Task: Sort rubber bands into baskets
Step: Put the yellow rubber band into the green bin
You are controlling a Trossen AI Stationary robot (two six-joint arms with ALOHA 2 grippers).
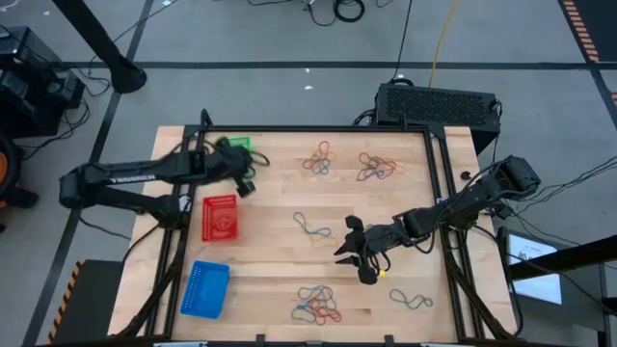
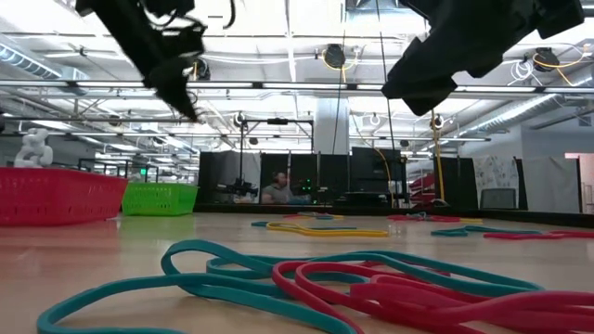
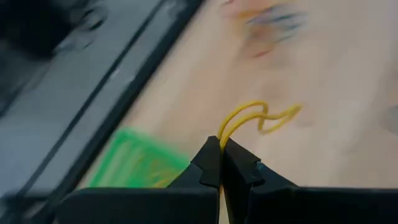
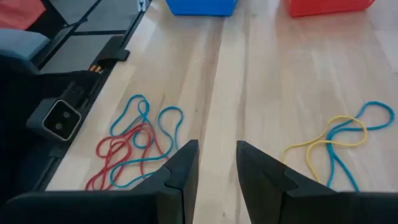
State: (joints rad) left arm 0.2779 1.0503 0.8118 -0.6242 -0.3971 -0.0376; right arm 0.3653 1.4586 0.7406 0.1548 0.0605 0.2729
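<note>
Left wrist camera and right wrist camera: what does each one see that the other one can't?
Only the left wrist view shows the left claw shut on a yellow rubber band, with the green basket just beyond it. Only the right wrist view shows the right claw open and empty, the blue basket, the red basket, a red and blue tangle of bands and a yellow and blue pair of bands. Both show the wooden table.
</note>
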